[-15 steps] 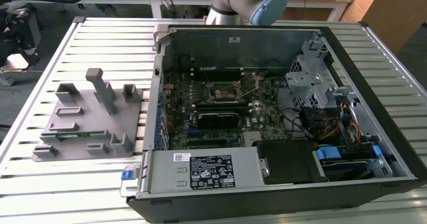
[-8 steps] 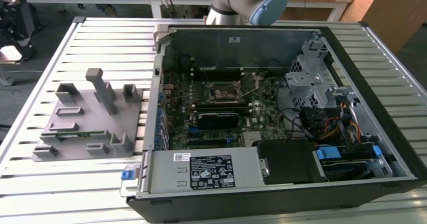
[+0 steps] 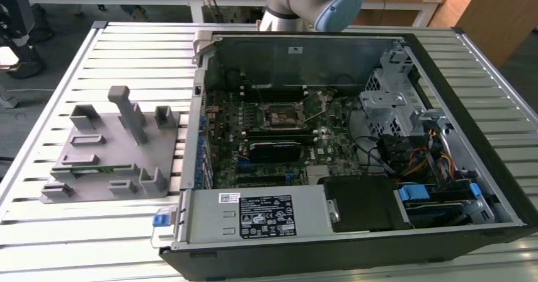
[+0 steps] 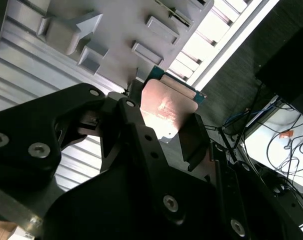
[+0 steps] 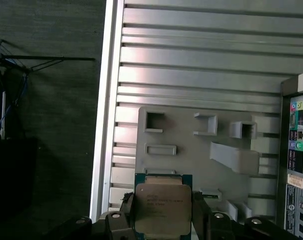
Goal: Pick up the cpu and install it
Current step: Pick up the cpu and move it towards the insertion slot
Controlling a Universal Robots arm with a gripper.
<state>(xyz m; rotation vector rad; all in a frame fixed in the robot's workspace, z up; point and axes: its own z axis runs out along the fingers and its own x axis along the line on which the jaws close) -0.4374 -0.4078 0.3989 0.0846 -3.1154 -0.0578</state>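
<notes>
The tool (image 5: 163, 222) is clamped on the cpu (image 5: 163, 200). In both wrist views a black finger (image 5: 199, 220) presses on each of two opposite edges. The chip's flat metal lid (image 4: 164, 107) faces outward between them, and a strip of its green rim shows at the free edge. The chip is as good as square, so no long axis matters. What counts is that it hangs in the air, touching nothing but the fingers.

Behind it in the first wrist view lies the grey fixture tray (image 5: 191, 150) on the slatted counter (image 5: 191, 60), with the rear panel of the computer case (image 5: 296, 150) just beside the tray. From that I judge the chip to be over the tray's end of the counter. The socket (image 3: 281, 114) sits near the middle of the motherboard (image 3: 336, 143), inside the case, toward the exterior view's right of the tray and well apart from it.

The tray pockets that show past the chip look empty. A narrow slot on the tray's near side in the exterior view holds a green memory stick (image 3: 88, 167). The case stands open on top and holds the board, cables and a power supply (image 3: 252, 213). Whether the socket's frame is raised I cannot tell.
</notes>
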